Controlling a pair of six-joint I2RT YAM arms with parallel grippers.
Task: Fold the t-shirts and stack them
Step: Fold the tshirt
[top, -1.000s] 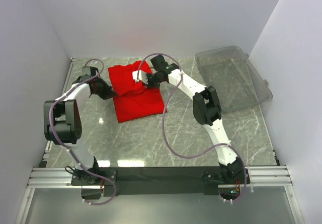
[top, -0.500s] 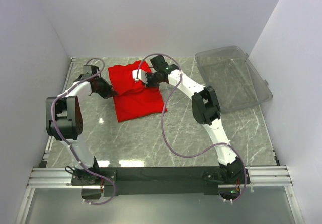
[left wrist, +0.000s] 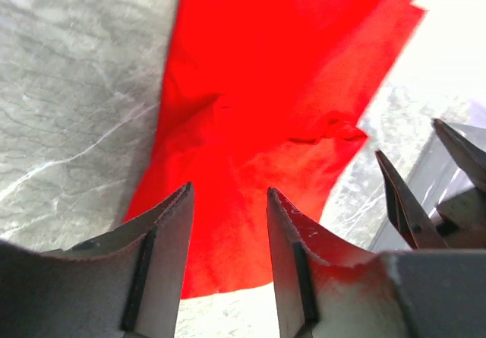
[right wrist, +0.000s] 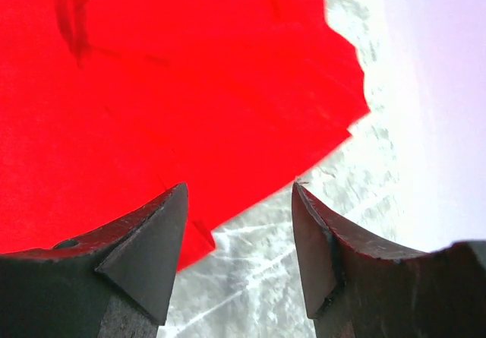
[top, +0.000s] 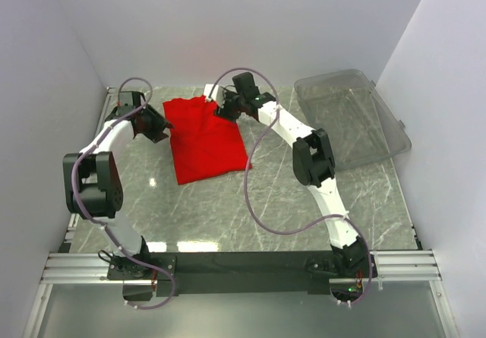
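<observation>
Red t-shirt (top: 206, 144) flat on table (top: 304, 201), long axis far-to-near. Both sets apart and empty: left jaws just beside its far-left edge, right jaws over its far-right corner.

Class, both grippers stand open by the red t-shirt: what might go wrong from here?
1. The right gripper hangs open at the far edge of the t-shirt; a low move might snag cloth and spoil the fold.
2. Cloth is bunched ahead of the left gripper, so the next fold may come out uneven.
</observation>
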